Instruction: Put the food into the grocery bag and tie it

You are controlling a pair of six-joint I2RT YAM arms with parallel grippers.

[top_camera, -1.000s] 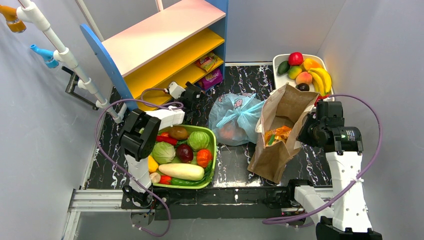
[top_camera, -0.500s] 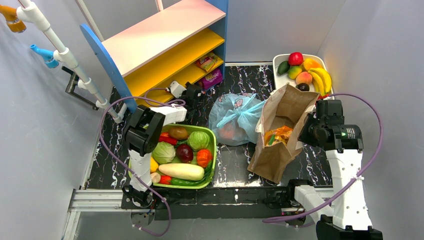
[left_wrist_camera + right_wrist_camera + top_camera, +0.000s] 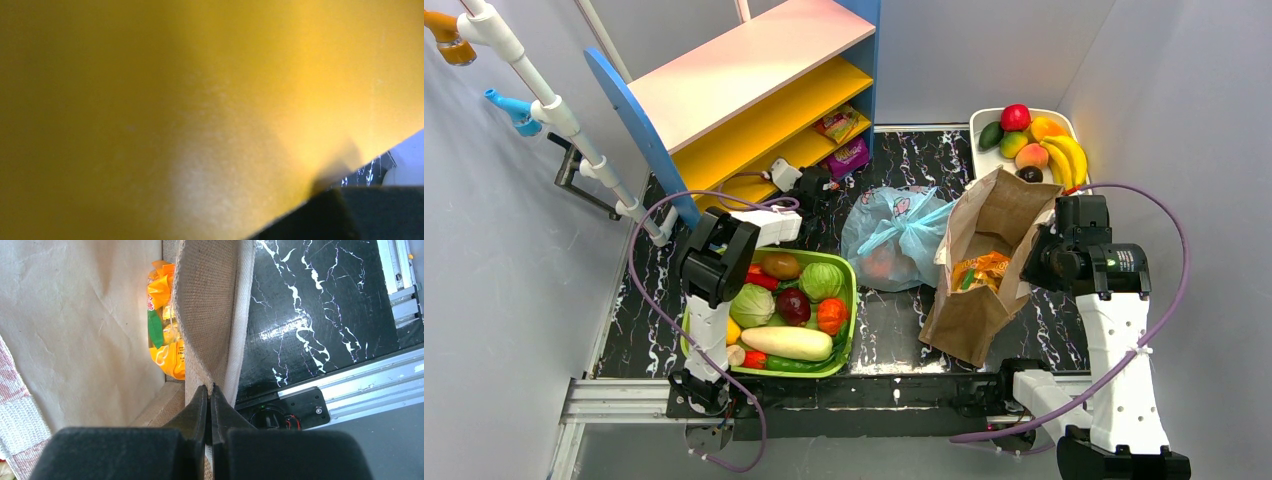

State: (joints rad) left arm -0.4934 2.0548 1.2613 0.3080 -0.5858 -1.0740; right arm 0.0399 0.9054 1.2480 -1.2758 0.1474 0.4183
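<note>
Left hand [image 3: 812, 186]: at yellow shelf [image 3: 764, 120]; fingers apart.
Right hand [image 3: 210, 390]: clamped on brown paper bag [image 3: 984, 260] rim.
Grocery bag [image 3: 894, 235]: on desk [image 3: 894, 320], between green basket [image 3: 852, 300] and brown paper bag.

orange packet [image 3: 165, 340] in the paper bag [image 3: 75, 315]: red print, too blurred to read
shelf packets [image 3: 839, 122]: print too small to read
grocery bag [image 3: 894, 235]: drawings, nothing legible

Grocery bag [image 3: 894, 235]: translucent light blue with small pinkish-red prints.
Paper bag [image 3: 999, 215]: plain brown.
Worktop [image 3: 889, 320]: black with white marble veining.
Basket [image 3: 853, 295]: green.
Shelf unit [image 3: 759, 125]: yellow boards, blue sides.
</note>
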